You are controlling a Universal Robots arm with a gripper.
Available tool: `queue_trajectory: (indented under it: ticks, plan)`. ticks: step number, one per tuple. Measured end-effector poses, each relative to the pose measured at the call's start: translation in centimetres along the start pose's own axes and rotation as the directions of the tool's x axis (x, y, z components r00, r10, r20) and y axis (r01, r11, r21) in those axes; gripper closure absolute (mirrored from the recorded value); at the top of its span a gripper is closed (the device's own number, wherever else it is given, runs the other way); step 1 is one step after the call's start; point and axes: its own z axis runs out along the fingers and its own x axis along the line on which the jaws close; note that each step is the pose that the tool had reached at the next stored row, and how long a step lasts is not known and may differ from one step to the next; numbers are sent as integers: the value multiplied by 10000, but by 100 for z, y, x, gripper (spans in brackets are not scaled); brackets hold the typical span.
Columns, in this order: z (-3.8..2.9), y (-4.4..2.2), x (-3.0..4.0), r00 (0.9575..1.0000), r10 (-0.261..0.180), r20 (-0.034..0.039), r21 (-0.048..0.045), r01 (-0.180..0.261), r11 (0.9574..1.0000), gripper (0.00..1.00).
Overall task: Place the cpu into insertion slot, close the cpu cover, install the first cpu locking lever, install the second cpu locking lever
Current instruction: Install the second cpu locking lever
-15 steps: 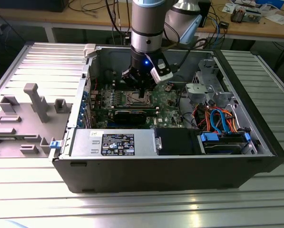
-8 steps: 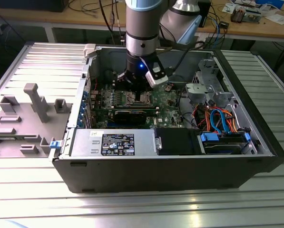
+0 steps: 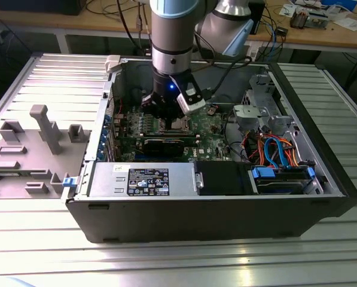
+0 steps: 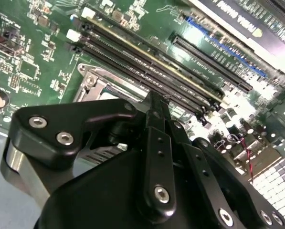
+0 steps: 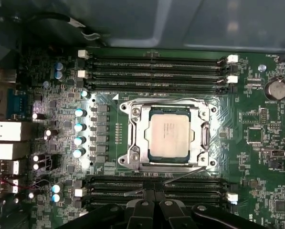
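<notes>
An open black computer case (image 3: 166, 221) lies on a ribbed grey metal table (image 3: 178, 257), with a grey plastic fixture (image 3: 29, 149) to the exterior view's left. Inside, a green motherboard (image 5: 266, 157) carries long black memory slots (image 5: 156, 71) on two opposite sides of the socket, rows of small silver-topped capacitors (image 5: 79, 126) and a round coin battery (image 5: 277, 88). Orange and blue cables (image 3: 274, 149) and a silver-grey power supply with a white label (image 3: 142, 179) crowd the case at the exterior view's right and front.

The flat square cpu with a dull silver metal top (image 5: 169, 133) sits in the square insertion slot with a grey metal rim (image 5: 128, 160). The thin silver-grey metal cpu cover (image 5: 195, 138) lies flat around the chip, its cut-out framing it. A thin wire locking lever (image 5: 180, 177) slants across the board edge of the socket.

The black matte gripper (image 5: 149, 202), with bolted finger links, hangs just above the memory slots beside the socket, near the cpu but apart from it. Its fingers (image 4: 154, 117) stand pressed together and hold nothing.
</notes>
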Motion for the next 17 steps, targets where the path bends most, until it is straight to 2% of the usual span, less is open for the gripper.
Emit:
queue_trajectory:
  ticks: [6, 11, 12, 13, 14, 15, 16, 17]
  plan:
    - [32, -15, 66, 10000, -1, -6, -154, 1, 9999, 89]
    - [38, -72, 80, 10000, 2, -6, -404, -2, 9992, 89]
    - [38, -87, 80, 10000, 3, -6, -469, -3, 9989, 89]
    - [40, -96, 80, 10000, 4, -6, -584, -4, 9983, 89]
    - [41, -106, 82, 10000, 6, 0, -758, -6, 9971, 89]
    - [41, -115, 83, 10000, 7, 2, -881, -7, 9961, 89]
    - [43, -124, 84, 10000, 7, 4, -968, -7, 9953, 89]
    - [45, -134, 85, 10000, 8, 4, -1005, -8, 9949, 89]
